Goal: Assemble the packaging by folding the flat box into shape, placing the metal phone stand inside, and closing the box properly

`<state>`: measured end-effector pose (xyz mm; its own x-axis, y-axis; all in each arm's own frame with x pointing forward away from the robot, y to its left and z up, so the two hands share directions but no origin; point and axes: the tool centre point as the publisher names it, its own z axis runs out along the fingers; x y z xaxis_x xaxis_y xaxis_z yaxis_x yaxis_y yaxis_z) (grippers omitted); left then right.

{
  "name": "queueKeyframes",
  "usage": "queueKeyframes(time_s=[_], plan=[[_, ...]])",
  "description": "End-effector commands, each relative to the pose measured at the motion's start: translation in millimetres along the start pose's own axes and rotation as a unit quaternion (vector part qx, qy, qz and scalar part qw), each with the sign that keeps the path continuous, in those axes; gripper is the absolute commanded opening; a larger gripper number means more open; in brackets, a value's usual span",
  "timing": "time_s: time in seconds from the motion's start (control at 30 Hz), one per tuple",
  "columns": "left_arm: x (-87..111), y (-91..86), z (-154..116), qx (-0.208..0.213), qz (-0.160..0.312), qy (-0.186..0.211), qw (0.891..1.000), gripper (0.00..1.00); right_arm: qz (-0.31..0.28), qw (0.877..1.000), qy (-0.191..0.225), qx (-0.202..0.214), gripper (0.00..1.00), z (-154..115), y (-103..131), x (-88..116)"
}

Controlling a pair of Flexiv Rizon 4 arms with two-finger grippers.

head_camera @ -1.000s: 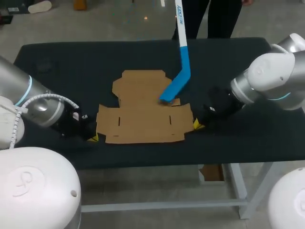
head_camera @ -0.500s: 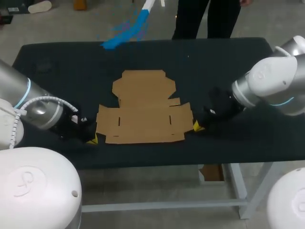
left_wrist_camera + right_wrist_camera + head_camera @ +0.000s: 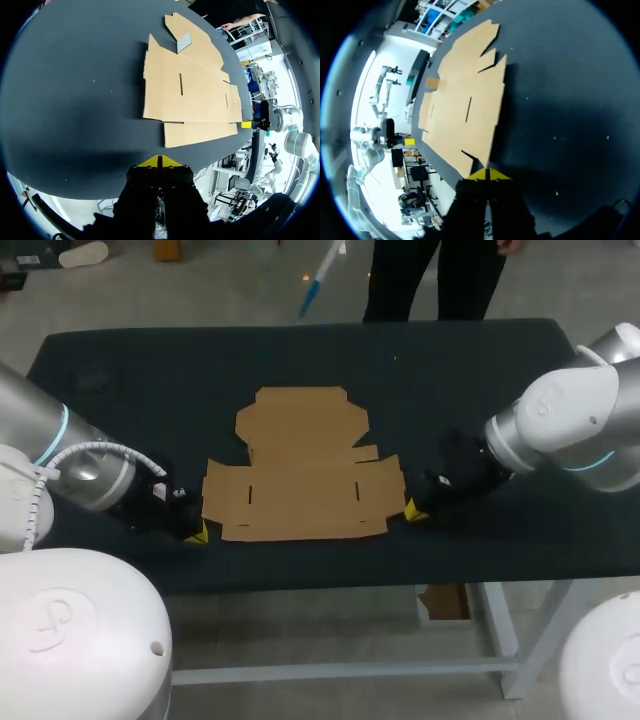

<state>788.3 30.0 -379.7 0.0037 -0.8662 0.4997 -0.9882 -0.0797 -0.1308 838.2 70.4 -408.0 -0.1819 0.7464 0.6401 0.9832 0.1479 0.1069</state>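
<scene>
Head view: a dark, matte worktop [image 3: 150,380] carries the flat box [image 3: 300,475], an unfolded brown cardboard blank lying flush on the surface near the middle, with its wide panel toward the near edge and its narrower notched flap toward the far edge. The left arm [image 3: 90,475] enters from the left and the right arm [image 3: 560,425] from the right, both held low over the surface. The left claw [image 3: 197,533] sits just beside the blank's near left corner, and the right claw [image 3: 413,508] just beside its near right corner. Left wrist view: the left claw [image 3: 159,161] has its yellow tips pressed together, holding nothing; the flat box [image 3: 190,95] lies ahead of it on the worktop [image 3: 75,90]. Right wrist view: the right claw [image 3: 489,174] is likewise closed to a point and holds nothing, with a corner of the flat box [image 3: 465,110] just ahead of the tips and bare worktop [image 3: 560,110] beside it.
</scene>
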Motion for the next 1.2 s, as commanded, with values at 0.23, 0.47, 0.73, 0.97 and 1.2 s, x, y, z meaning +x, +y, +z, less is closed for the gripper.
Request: queueKeyframes(time_s=[0.23, 0.47, 0.73, 0.97, 1.2], plan=[[-4.4, -2.0, 2, -0.003, -0.002, 0.001, 1.0, 0.0, 0.003, 1.0, 0.005, -0.01, 0.0, 1, -1, -3], [-6.4, -1.6, -2, 0.002, -0.004, 0.001, 1.0, 0.0, 0.0, 1.0, 0.012, -0.023, 0.0, -3, 0, 1], [-8.1, -1.3, -4, 0.0, -0.003, 0.005, 1.0, 0.0, 0.0, 1.0, 0.009, -0.026, 0.0, -4, 1, 3], [-6.8, 0.4, -2, -0.005, 0.001, 0.006, 1.0, 0.0, -0.001, 1.0, 0.013, -0.021, 0.0, 3, -2, 5], [-4.7, 2.1, 3, -0.013, 0.007, 0.008, 1.0, 0.0, 0.0, 1.0, 0.015, -0.018, 0.0, 8, -7, 7]])
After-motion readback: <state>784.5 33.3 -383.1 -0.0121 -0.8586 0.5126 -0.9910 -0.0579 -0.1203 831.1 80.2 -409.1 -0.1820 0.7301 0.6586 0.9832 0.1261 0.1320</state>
